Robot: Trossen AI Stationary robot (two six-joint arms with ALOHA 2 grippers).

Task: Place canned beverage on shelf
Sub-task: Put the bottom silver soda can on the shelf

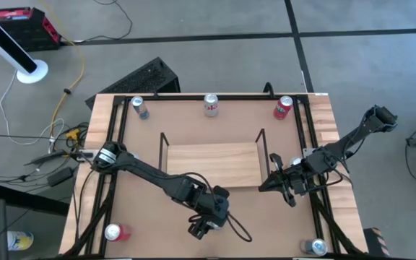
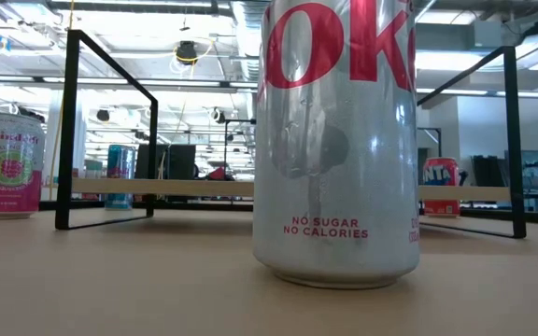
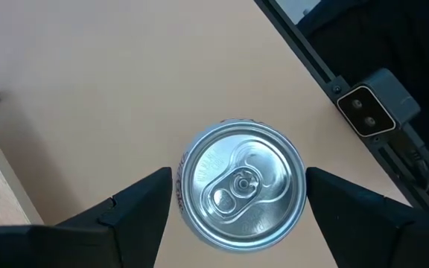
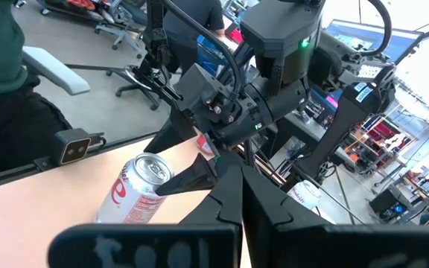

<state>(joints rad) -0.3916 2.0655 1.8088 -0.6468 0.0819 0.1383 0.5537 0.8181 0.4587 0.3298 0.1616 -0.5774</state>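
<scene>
My left gripper [image 3: 233, 216]: wide, straddling the silver can [image 3: 242, 191], near edge of worktop [image 1: 215, 217].
My right gripper [image 1: 273, 182]: fingers together, right of shelf [image 1: 211, 165].

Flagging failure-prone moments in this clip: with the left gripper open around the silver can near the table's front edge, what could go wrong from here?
1. The left gripper straddles the silver can with almost no gap on either side; an uneven close could tip it.
2. The shelf has black wire uprights at its ends; the carried can might clip one.
3. The right gripper, shut, waits beside the shelf and could crowd the approach.
</scene>
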